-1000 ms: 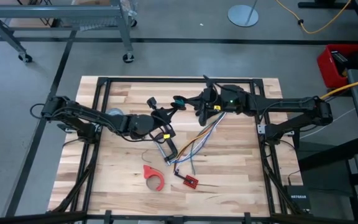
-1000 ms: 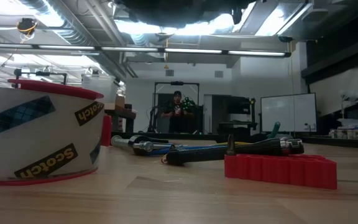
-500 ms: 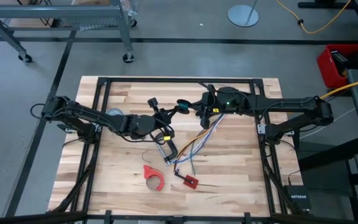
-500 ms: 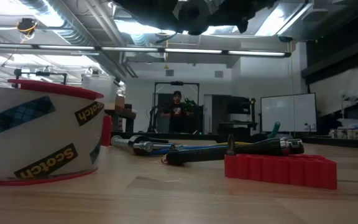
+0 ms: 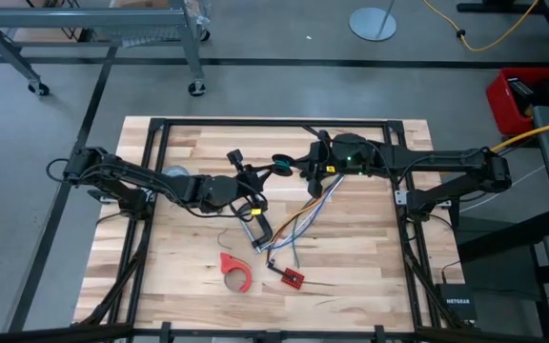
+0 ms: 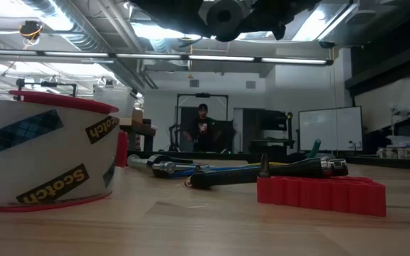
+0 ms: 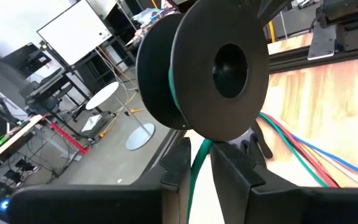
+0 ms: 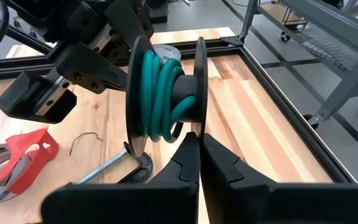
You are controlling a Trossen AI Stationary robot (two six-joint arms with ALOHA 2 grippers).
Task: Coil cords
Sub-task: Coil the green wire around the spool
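The cord is green and wound on a black two-flanged spool [image 5: 282,164] [image 8: 163,93] that hangs above the middle of the table's far half. It also shows at the top of the low view as the spool [image 6: 226,14]. My right gripper [image 5: 305,171] [image 8: 197,142] reaches in from the table's right and is shut on the spool. My left gripper [image 5: 260,175] [image 7: 199,164] comes from the left, just beside the spool [image 7: 210,68]. Its fingers stand a little apart, and the cord's green tail [image 7: 202,147] runs down between them. My right gripper pinches the lower rim of one flange [image 8: 198,127] between its two fingers. It comes slanting down from the table's right. The spool is lifted clear of the table, with its flanges upright. My left gripper has the green tail between its fingers; whether they touch it I cannot tell.
A multicoloured wire bundle [image 5: 303,214] runs to a small red board [image 5: 292,277]. A red tape dispenser [image 5: 236,272] [image 8: 17,155], a metal tool [image 5: 260,229], a bent bit of wire [image 8: 86,142] and a grey tape roll [image 5: 174,174] lie on the wood. A person [image 6: 203,128] stands far behind.
My right gripper has tipped its nose downward, and the spool has sunk a little with it, coming into the top of the low view. It has shifted slightly toward the table's near edge. During the last half second both have moved only slightly.
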